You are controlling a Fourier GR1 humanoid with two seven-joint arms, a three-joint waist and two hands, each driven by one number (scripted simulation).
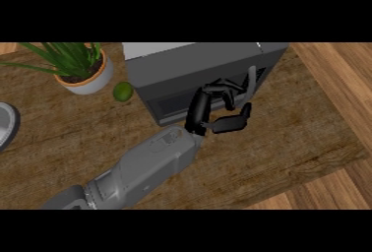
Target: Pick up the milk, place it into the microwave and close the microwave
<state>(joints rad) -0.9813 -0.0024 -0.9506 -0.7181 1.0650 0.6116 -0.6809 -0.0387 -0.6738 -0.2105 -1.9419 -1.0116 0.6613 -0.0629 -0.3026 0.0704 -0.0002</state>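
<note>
Head view. One of my forearms, a smooth grey shell, crosses the wood-grain worktop (291, 142) from 7 o'clock toward centre; which arm it is I cannot tell for certain. It reads as my left hand (218, 106), by its entry at lower left. The hand is black and glossy, set against the front face of the microwave (196, 69). Its fingers (231, 88) are bent and spread apart, clamped on nothing I can see; the thumb (231, 123) juts out below them.

Microwave: a dark grey, boxy shell with a pale flat top, at 12 o'clock. A slim light handle bar (251, 78) runs down its front just beside my fingers. Door appears shut.

Milk: not visible anywhere.

At 10 o'clock, a leafy green plant in a rounded white pot (87, 81) with an orange rim. Just beside it, a small oval green fruit (123, 91). At 9 o'clock, a curved pale plate (7, 123) edge.
</note>
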